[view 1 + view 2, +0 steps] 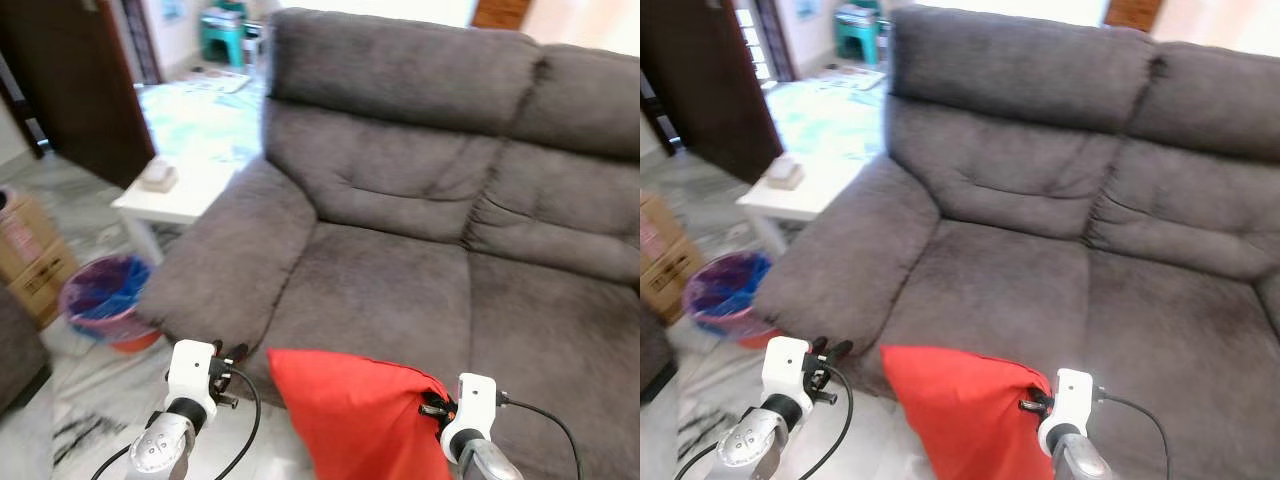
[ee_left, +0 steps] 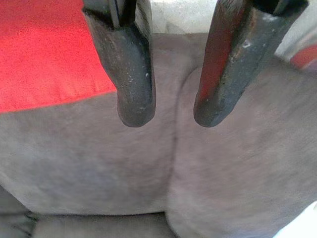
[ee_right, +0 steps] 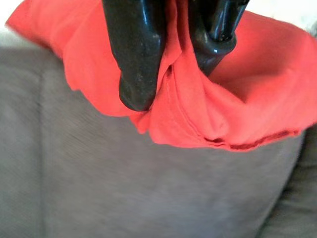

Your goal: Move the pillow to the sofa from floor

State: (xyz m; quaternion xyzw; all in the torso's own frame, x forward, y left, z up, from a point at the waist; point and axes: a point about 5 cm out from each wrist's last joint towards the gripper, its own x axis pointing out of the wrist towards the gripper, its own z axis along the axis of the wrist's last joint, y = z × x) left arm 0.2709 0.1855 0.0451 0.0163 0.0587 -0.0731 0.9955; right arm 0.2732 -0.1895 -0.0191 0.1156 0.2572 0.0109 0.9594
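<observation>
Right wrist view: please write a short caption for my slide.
Right gripper, jaws shut on a fold of the red pillow, holds it in front of the grey sofa.

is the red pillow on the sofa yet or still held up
Held up: the right gripper pinches the red pillow by its corner, in front of the sofa.
</observation>
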